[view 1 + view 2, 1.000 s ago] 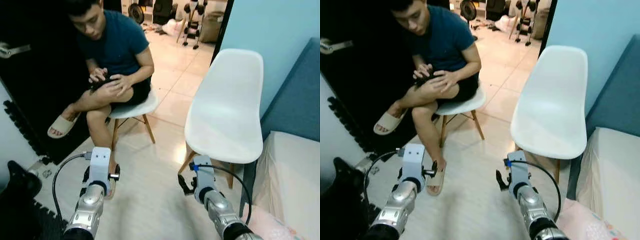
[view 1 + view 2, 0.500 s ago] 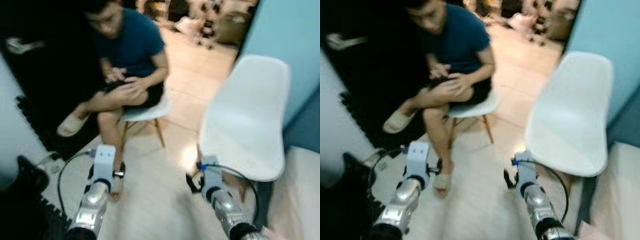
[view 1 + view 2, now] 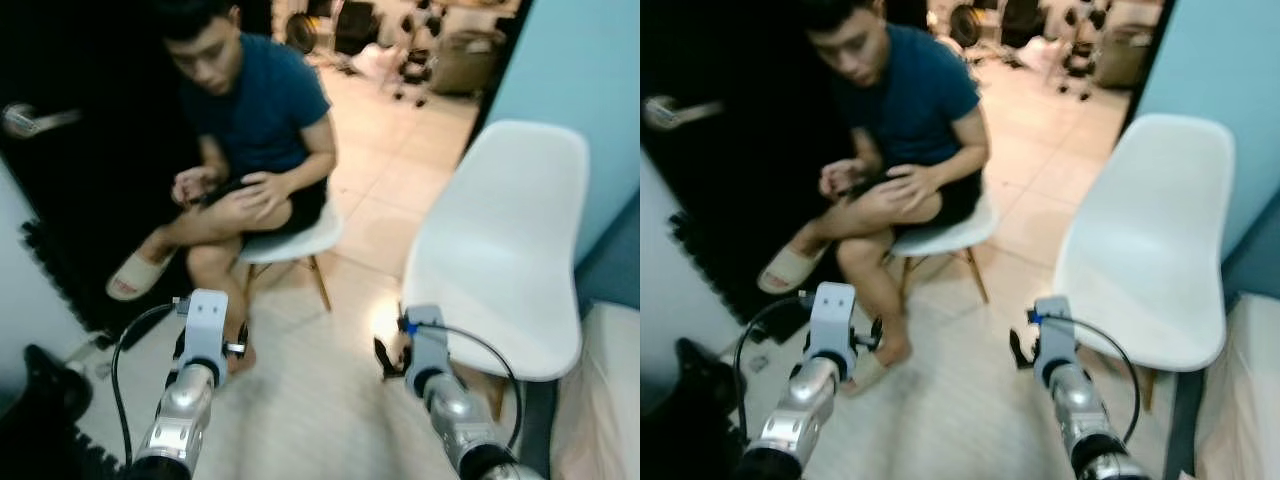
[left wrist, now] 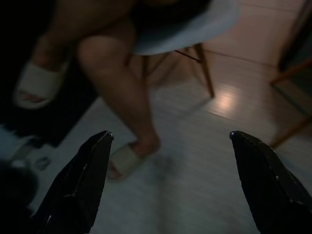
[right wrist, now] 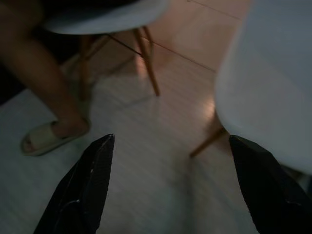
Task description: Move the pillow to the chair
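An empty white chair (image 3: 495, 260) with wooden legs stands on the light floor to my front right, against a pale blue wall. My right arm (image 3: 432, 372) reaches forward just left of its seat. In the right wrist view the right gripper (image 5: 170, 138) is open over the floor, with the chair's seat (image 5: 273, 92) beside one finger. My left arm (image 3: 195, 360) is held out on the left. The left gripper (image 4: 170, 134) is open too, with nothing between its fingers, and points at the floor near a person's sandalled foot (image 4: 127, 158).
A person (image 3: 245, 140) in a dark blue shirt sits on a second white chair (image 3: 290, 232) to my front left, legs crossed, close to my left arm. A dark door (image 3: 60, 150) fills the left. A pale bed edge (image 3: 612, 390) lies at the far right. Tiled floor runs ahead between the chairs.
The camera has moved, so the whole picture has shifted and both chairs sit further right in it than a second ago. Both arms have moved along with the camera. The person has not shifted.
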Available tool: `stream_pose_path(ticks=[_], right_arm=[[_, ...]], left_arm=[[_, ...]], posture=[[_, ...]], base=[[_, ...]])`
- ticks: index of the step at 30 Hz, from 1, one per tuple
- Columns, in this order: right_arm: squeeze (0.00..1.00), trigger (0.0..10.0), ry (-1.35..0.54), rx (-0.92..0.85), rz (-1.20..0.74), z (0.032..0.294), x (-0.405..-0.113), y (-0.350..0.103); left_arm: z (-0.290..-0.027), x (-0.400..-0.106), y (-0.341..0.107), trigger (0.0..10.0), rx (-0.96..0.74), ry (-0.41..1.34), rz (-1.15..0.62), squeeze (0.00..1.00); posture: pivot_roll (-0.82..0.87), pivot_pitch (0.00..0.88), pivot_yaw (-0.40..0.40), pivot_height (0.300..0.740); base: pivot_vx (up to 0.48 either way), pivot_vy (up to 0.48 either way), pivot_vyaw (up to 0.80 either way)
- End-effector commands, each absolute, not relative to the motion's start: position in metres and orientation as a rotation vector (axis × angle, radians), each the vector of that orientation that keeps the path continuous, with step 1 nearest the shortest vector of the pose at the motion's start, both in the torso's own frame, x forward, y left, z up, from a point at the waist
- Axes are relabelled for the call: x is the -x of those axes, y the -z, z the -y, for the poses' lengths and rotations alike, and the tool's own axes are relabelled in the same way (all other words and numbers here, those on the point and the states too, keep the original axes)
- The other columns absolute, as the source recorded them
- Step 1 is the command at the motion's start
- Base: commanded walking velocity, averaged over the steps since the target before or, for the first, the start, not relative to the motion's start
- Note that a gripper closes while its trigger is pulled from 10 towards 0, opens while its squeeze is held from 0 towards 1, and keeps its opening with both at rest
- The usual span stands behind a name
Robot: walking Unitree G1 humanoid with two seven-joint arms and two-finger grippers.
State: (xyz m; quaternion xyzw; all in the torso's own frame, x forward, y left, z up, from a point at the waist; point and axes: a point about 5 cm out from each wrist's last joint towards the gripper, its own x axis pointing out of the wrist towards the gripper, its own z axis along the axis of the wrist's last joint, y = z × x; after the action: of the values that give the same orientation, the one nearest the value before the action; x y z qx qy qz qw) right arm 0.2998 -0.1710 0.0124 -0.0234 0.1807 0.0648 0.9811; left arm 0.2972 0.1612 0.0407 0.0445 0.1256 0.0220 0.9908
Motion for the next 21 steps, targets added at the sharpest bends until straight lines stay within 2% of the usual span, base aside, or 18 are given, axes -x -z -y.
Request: stream_pose_path(ticks=[1,8,21], right_arm=[[0.00,10.0,-0.134,0.029,-0.376,0.1661,-0.2952,-0.0073],[0.00,10.0,-0.126,0.030,-0.383,0.1670,-0.2932,-0.0054],[0.00,10.0,-0.132,0.048,-0.392,0.1647,-0.2924,-0.0041]], left_arm=[[-0.1660,-0.2938,-0.0363,10.0,-0.098,-0.049,-0.272,0.00],[-0.1659,-0.2935,-0.0362,10.0,-0.103,-0.045,-0.273,0.00],[-0.1655,-0.2945,-0.0371,10.0,-0.103,-0.043,-0.272,0.00]], posture=[[0.03,0.057,0.005,0.740],[0.03,0.061,0.007,0.740],[0.03,0.069,0.011,0.740]], base=[[0.240,0.000,-0.80],[0.069,0.000,-0.74],[0.000,0.000,0.00]])
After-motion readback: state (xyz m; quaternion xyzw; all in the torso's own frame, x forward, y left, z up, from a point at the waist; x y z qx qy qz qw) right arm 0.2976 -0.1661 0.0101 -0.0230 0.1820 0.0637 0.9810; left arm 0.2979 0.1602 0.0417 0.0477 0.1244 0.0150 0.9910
